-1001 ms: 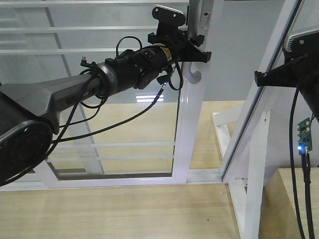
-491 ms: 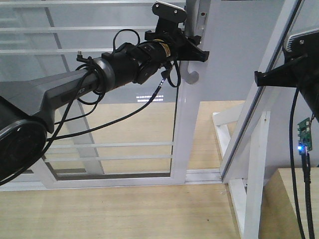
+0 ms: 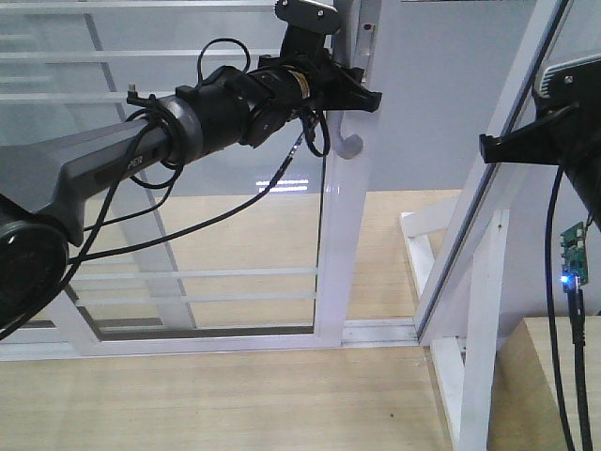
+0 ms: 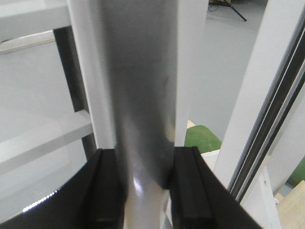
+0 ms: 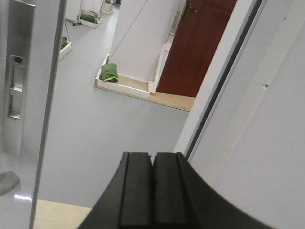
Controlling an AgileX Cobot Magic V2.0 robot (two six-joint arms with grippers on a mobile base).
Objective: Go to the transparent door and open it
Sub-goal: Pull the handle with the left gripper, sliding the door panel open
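There were two robot arms, the left arm and the right arm. The left gripper had two black fingers, and the right gripper also had two fingers. One transparent door showed, with one curved grey handle and two thin horizontal bars near its bottom edge. There was also one slanted white post, one red-brown door and one green circuit board.

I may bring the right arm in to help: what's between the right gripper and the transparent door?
Nothing. In the front view the stretch from the right gripper to the transparent door is bare; the right wrist view agrees.
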